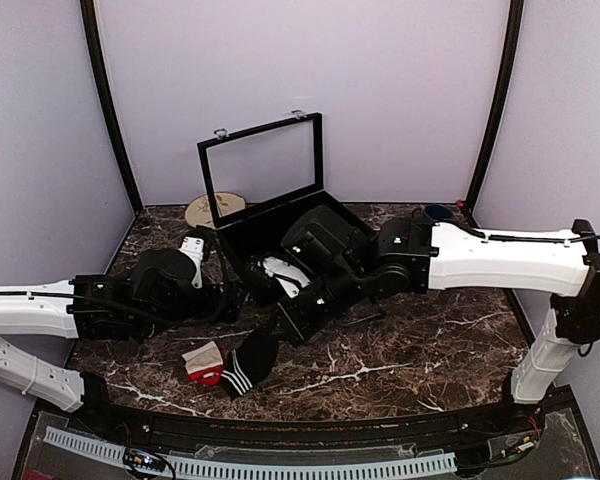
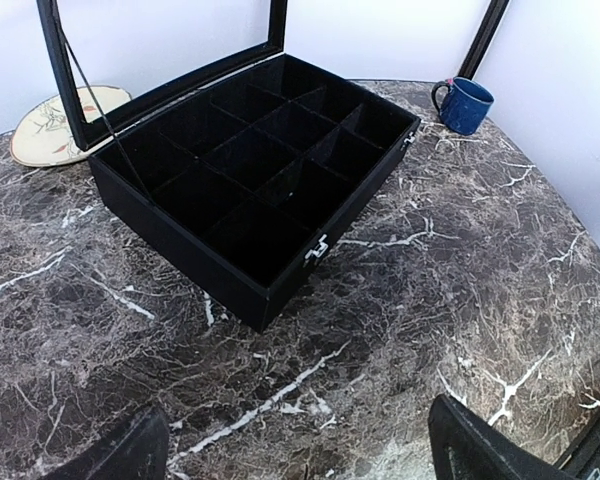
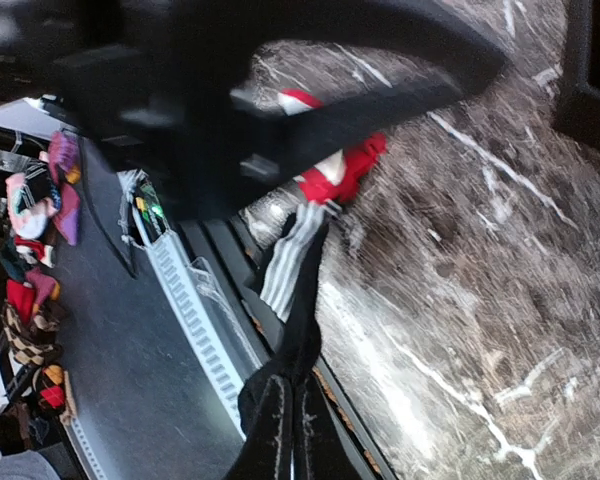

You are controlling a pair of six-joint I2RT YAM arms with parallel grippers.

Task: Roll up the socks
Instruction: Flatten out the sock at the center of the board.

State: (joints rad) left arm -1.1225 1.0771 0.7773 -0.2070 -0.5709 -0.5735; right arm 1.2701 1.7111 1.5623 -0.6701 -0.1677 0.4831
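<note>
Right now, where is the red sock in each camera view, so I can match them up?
Top view: the red sock lies low and left of centre on the table, beside the black striped sock.
Left wrist view: not in it.
Right wrist view: upper middle, just above the striped sock.
Shared landmark: the black striped sock, next to it in both views.

The dark, white-veined marble surface (image 1: 430, 340) carries an open black compartmented case (image 2: 180, 262) at the back, a round cream disc (image 1: 215, 209) left of it, a blue mug (image 2: 463, 104) far right, and, near the front, a red sock with a cream cuff (image 1: 204, 362) beside a black white-striped sock (image 1: 250, 362).
</note>
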